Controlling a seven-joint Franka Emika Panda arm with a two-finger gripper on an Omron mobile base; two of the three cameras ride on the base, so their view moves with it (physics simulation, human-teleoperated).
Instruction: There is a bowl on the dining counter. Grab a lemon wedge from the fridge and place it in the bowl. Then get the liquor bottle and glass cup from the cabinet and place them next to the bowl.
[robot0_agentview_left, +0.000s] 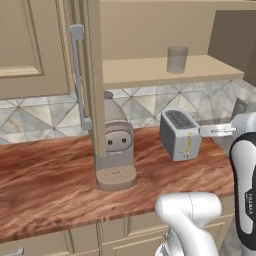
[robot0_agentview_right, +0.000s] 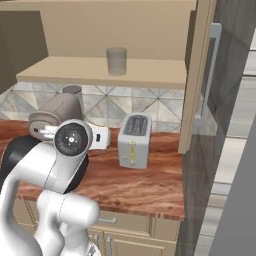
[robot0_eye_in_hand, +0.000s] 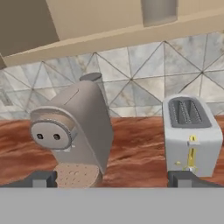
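Left base view shows the glass cup (robot0_agentview_left: 177, 59) standing upright on the bare lower shelf (robot0_agentview_left: 145, 71) of the open wall cabinet, toward the shelf's right half and well above the desk (robot0_agentview_left: 50, 185). The cabinet's door (robot0_agentview_left: 93, 75) swings out toward the camera, its grey handle (robot0_agentview_left: 78, 75) on the left face, and its edge cuts across the front of the beige coffee machine (robot0_agentview_left: 115, 145) on the desk below. To the right of that machine, apart from it, stands a grey two-slot toaster (robot0_agentview_left: 180, 134) with a yellow lever, almost straight beneath the cup. A tiled backsplash (robot0_agentview_left: 145, 105) runs behind both.

In the hand view the two dark fingers (robot0_eye_in_hand: 39, 179) sit far apart at the bottom corners, spread wide with nothing between them; the coffee machine lies ahead to the left and the toaster to the right, with the cup's base at the top edge.

In the right base view the white arm (robot0_agentview_right: 55, 165) covers part of the coffee machine.
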